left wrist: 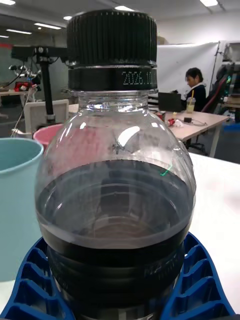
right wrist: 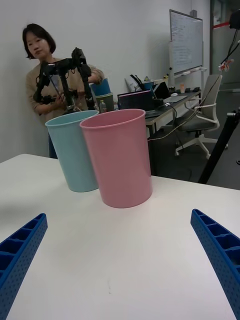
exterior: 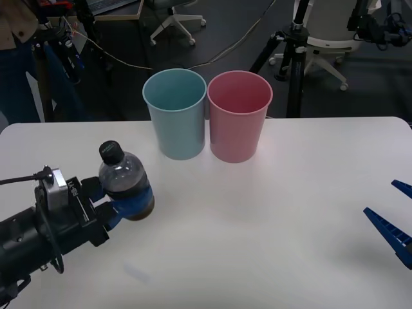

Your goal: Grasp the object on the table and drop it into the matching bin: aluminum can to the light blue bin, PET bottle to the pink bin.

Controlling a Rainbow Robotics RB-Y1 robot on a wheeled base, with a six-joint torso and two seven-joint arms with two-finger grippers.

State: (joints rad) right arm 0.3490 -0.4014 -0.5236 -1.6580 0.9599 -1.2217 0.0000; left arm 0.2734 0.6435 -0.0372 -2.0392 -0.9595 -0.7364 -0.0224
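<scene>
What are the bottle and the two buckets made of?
The bottle in the left hand looks like clear, shiny plastic: the dark drink shows through. Its cap looks like ridged black plastic. The light blue bin and pink bin look like smooth, matte plastic.

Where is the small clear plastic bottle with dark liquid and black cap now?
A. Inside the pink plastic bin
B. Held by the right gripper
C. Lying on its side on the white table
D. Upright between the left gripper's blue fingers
D: the small clear plastic bottle stands upright, clamped low on its body by the left gripper, short of both bins.
</scene>
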